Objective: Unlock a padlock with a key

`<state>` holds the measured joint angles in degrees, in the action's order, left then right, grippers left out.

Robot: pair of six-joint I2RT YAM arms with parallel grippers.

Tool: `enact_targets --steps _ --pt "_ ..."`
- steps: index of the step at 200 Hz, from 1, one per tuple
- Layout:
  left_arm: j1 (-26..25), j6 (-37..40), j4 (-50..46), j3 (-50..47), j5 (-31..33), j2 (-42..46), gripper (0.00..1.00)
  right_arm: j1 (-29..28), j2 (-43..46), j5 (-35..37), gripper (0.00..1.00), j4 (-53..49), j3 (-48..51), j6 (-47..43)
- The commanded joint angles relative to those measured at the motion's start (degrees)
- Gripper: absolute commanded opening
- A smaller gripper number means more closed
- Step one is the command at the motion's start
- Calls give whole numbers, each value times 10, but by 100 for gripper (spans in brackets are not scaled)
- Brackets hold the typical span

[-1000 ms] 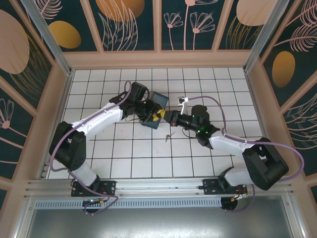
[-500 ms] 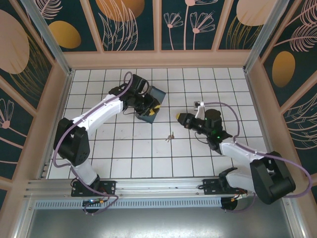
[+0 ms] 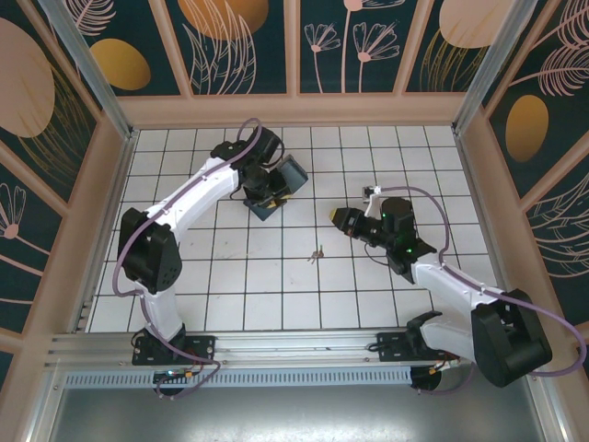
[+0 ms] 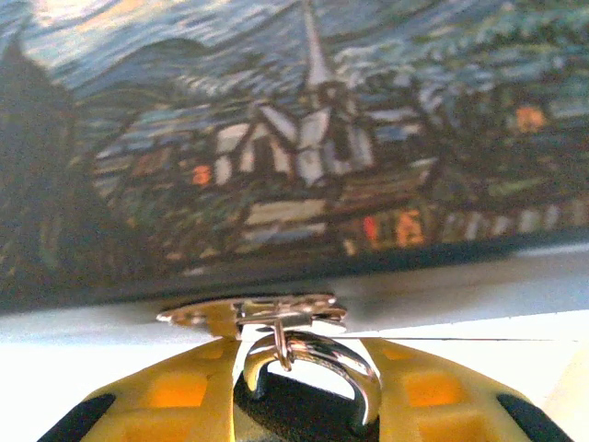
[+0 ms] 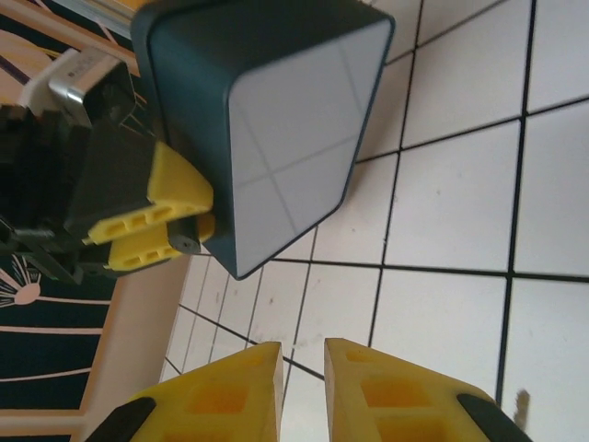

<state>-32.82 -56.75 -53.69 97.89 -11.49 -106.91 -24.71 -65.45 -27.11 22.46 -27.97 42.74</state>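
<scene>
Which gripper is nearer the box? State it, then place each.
Left. The left gripper sits right against the box, its fingers by the box's side. The right gripper is off to the box's right, apart from it.

Operator: Is any text, label, brand, number or sign legible?

Technician: None. The box point(image 4: 304, 138) carries a painted night village scene with a steeple, without lettering. The wall panels point(image 3: 230, 41) carry leaf and flower motifs only, no characters.
</scene>
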Motion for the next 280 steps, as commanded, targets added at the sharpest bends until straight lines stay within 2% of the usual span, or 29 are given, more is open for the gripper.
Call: enact_targets --steps 1,36,44,59,86,115,143,209,280 --pt "-5 63 -66 6 55 18 30 -2 -6 -20 19 7 -17 -11" --pt "-6 37 -9 -46 2 37 29 -49 -45 -26 20 35 -15 -17" --pt "-6 35 -3 -48 7 39 29 -49 -53 -12 22 27 -7 -1" --pt "-5 42 -7 -44 30 38 30 -51 -59 34 32 -8 9 16" --pt "-5 57 4 -54 42 24 30 -58 -58 66 35 -53 33 24" --pt "-5 58 36 -91 39 22 30 -63 -95 64 36 -51 48 25" --pt "-5 61 69 -103 29 22 30 -98 -123 80 39 -52 53 36" --pt "-5 72 86 -103 17 26 30 -135 -190 155 40 -129 -4 34" --pt "-4 84 91 -107 10 34 30 -145 -260 198 38 -147 -45 42"
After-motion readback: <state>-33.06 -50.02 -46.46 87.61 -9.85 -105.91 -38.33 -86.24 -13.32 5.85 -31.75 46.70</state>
